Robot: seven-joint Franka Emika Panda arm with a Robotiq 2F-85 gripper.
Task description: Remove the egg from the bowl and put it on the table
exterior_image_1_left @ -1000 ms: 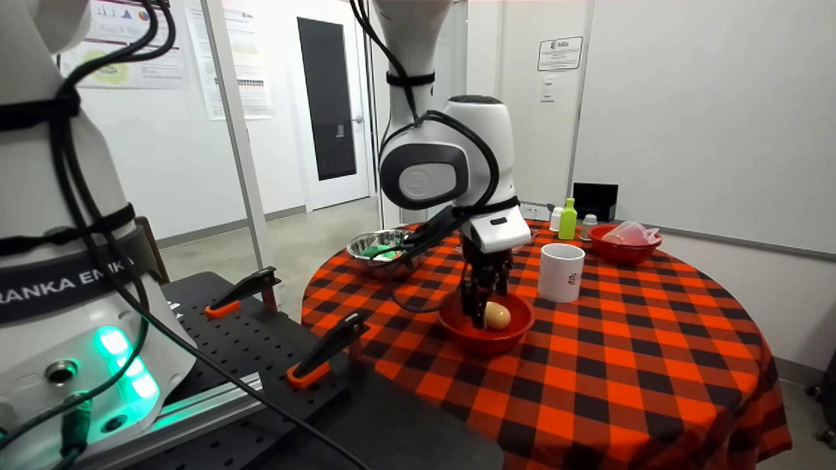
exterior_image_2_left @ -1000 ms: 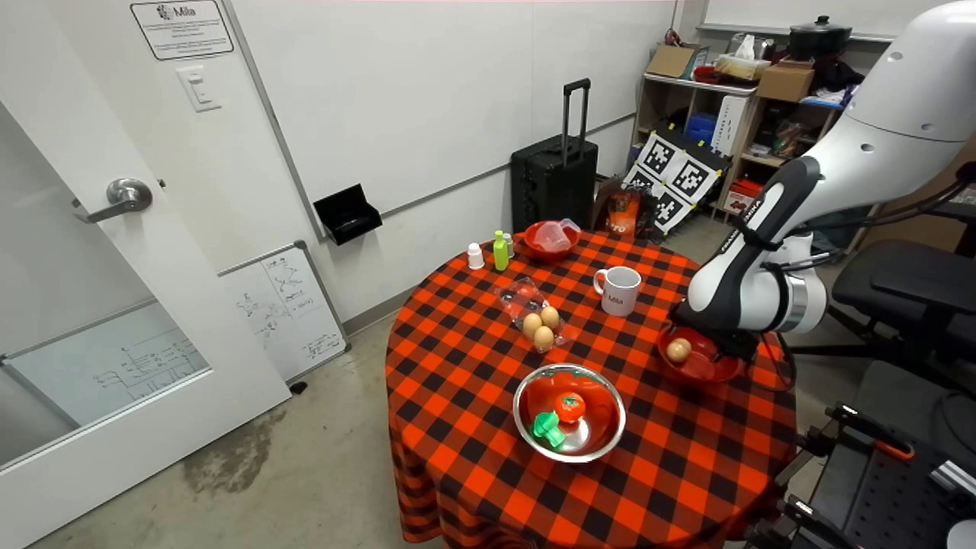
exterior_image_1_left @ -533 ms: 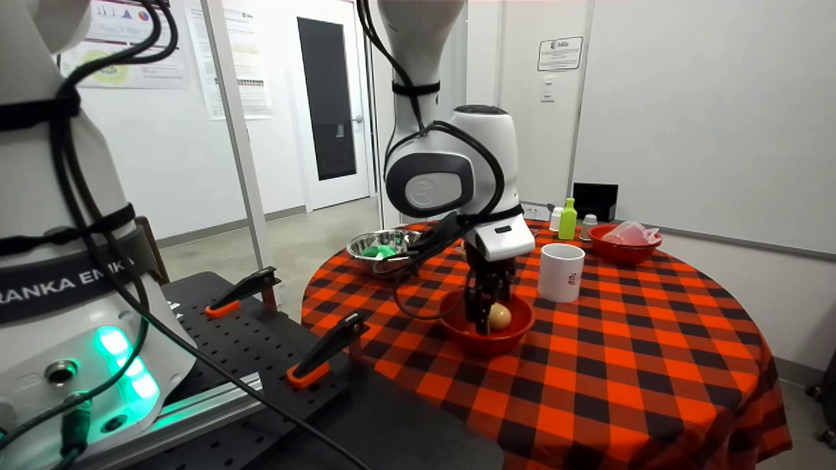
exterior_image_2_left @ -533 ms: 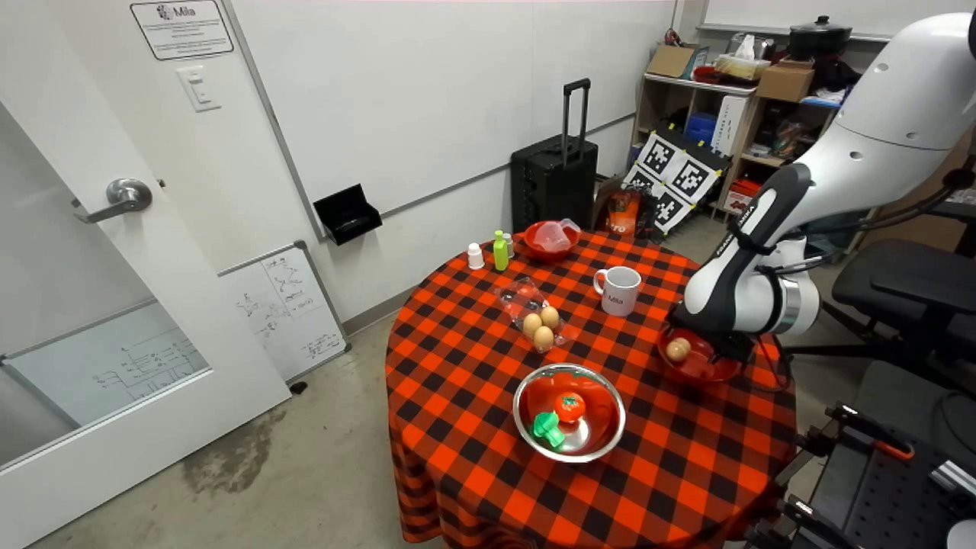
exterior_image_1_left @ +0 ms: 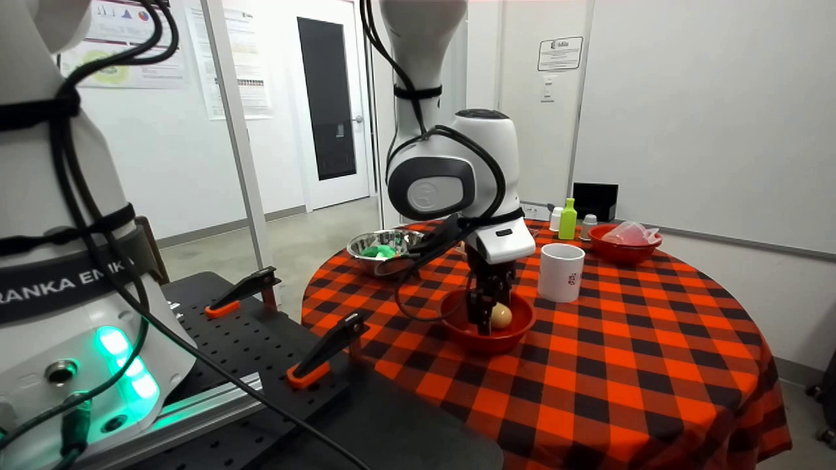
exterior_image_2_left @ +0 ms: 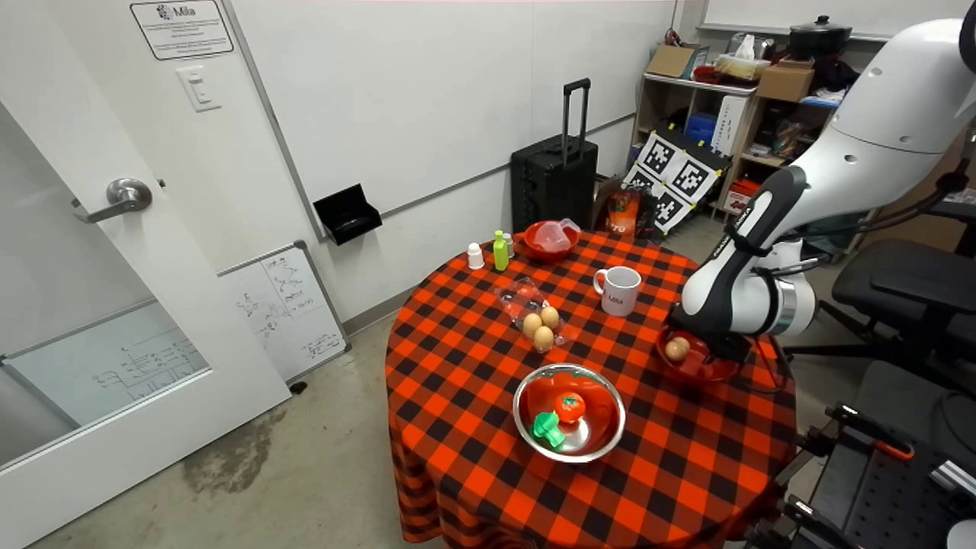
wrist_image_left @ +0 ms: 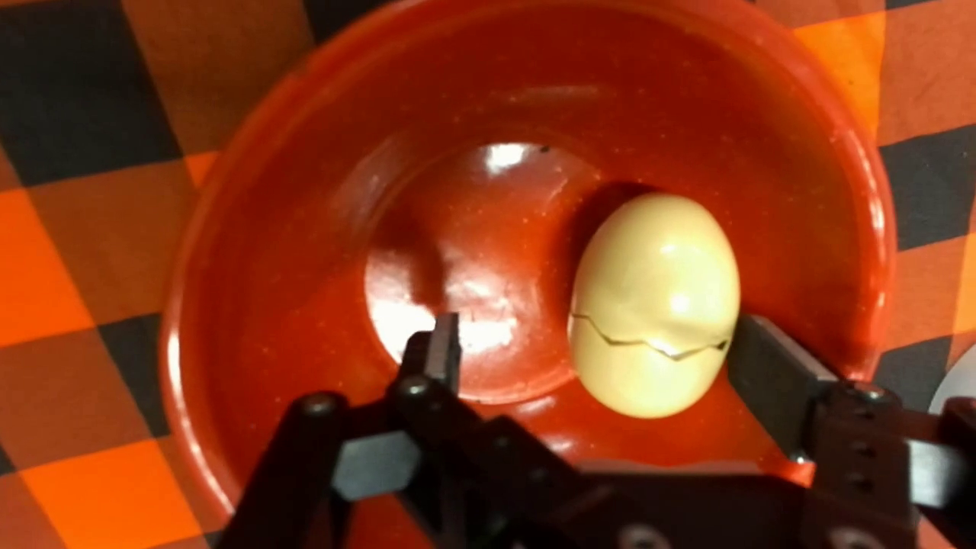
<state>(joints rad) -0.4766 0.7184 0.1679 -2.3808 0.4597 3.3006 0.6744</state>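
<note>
A tan egg (wrist_image_left: 654,305) with a jagged crack line lies in the red bowl (wrist_image_left: 179,351), to the right of its centre in the wrist view. The egg also shows in both exterior views (exterior_image_1_left: 501,316) (exterior_image_2_left: 675,350). The bowl (exterior_image_1_left: 490,347) stands on the red-and-black checked table (exterior_image_1_left: 627,365). My gripper (wrist_image_left: 602,351) is open and lowered into the bowl, with the egg between its fingers. The right finger is close against the egg, perhaps touching; the left finger is clearly apart from it. In an exterior view the arm hides part of the bowl (exterior_image_2_left: 690,375).
A white mug (exterior_image_1_left: 560,274) stands close beside the bowl. A metal bowl (exterior_image_2_left: 526,438) holds a tomato and a green piece. Several eggs (exterior_image_2_left: 543,338) sit in a clear carton. A green bottle (exterior_image_2_left: 500,252), white shakers and another red bowl (exterior_image_2_left: 549,255) stand at the table's far edge.
My gripper has moved lower into the bowl and slightly toward the mug side in an exterior view. The egg has shifted a little the same way within the bowl.
</note>
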